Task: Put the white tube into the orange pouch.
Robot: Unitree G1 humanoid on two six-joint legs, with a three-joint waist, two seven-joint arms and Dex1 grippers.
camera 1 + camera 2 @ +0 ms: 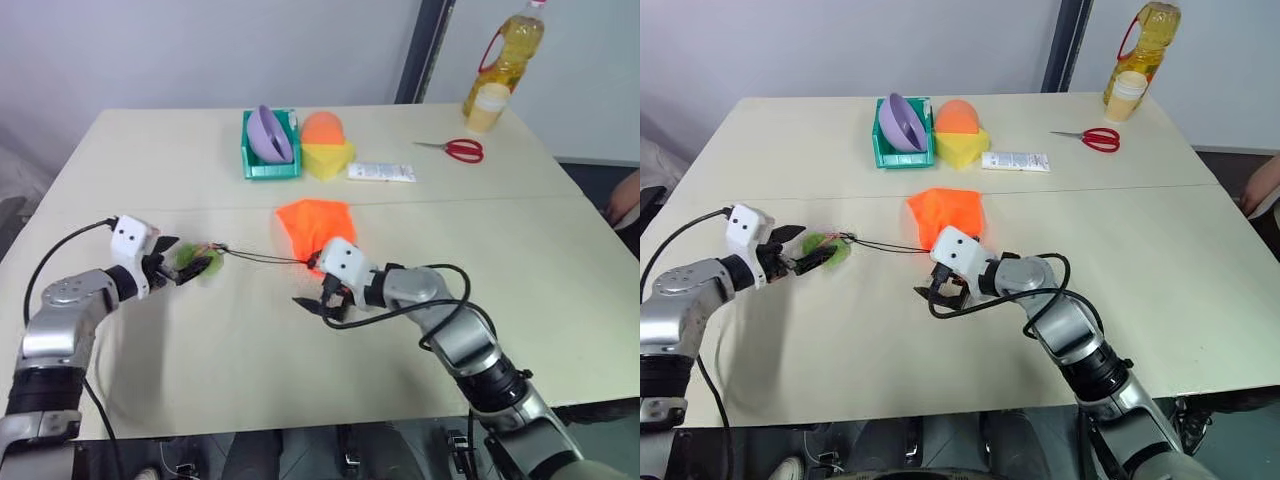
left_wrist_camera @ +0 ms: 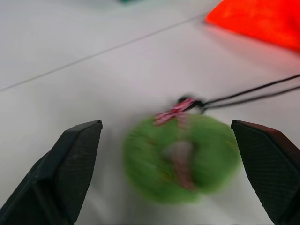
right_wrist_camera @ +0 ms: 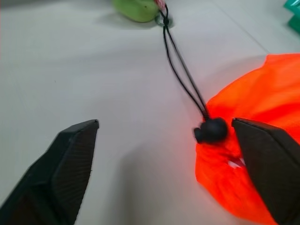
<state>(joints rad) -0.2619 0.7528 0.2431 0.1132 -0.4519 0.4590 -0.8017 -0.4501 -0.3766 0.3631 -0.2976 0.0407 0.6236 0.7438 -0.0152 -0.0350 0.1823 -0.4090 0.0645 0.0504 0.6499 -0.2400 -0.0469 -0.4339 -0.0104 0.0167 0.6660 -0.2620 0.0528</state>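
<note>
The orange pouch (image 1: 315, 226) lies flat and rumpled near the middle of the table (image 1: 560, 280), bright orange fabric gathered at its mouth by a round black cord stopper (image 3: 212, 130). Two thin dark cords (image 3: 180, 70) run from the stopper across the table to a small green disc (image 2: 180, 164) with a red-and-white tie at its ring.

The right end effector (image 1: 322, 303) sits just beside the pouch's near edge, its two black fingers spread wide, with the stopper and gathered mouth lying between them and held by neither. The left end effector (image 1: 180, 265) is well apart from the pouch, at the far end of the cord, its fingers also spread wide on either side of the green disc without gripping it.

A flat white squeeze tube (image 1: 381, 172) beyond the pouch carries small print that cannot be read.
</note>
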